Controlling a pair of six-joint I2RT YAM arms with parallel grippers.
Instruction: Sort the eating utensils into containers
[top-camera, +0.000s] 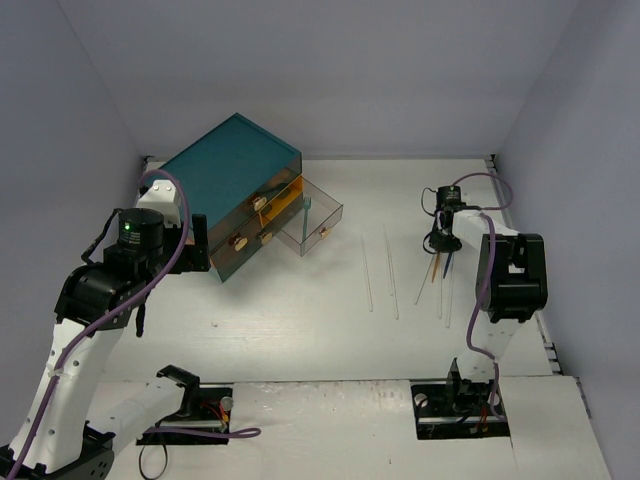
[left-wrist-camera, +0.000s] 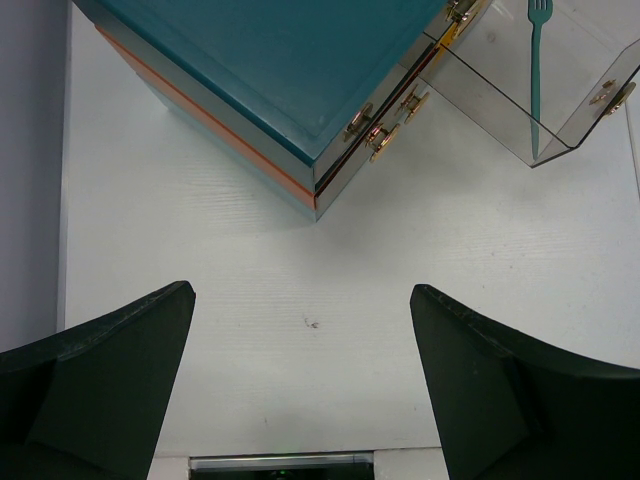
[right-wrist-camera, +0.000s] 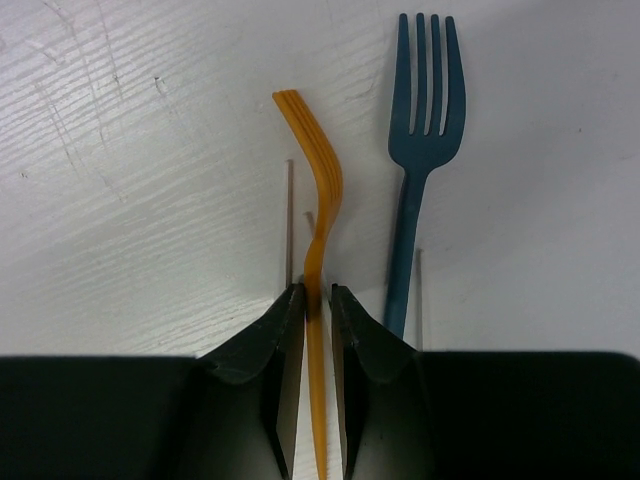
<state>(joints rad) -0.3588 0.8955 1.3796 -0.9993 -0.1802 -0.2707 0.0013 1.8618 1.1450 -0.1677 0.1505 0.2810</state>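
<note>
Your right gripper (right-wrist-camera: 317, 300): jaws nearly closed, pinching orange fork (right-wrist-camera: 326, 195) by its handle, frame centre | fork likely light, slick, bendy; hold mid-handle | left gripper (left-wrist-camera: 300, 300): gaping, empty

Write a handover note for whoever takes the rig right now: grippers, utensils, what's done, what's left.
Left gripper: open, holding nothing, over bare table in front of the teal chest.
Right gripper: shut on the orange fork by its handle, with the fork turned on edge. Cannot tell if it is off the table.
Blue fork lies flat just beside it. Several clear utensils lie mid-table.
Done: a teal fork lies in the pulled-out clear drawer.
Left: orange fork into a drawer, then the blue fork and the clear ones.
</note>
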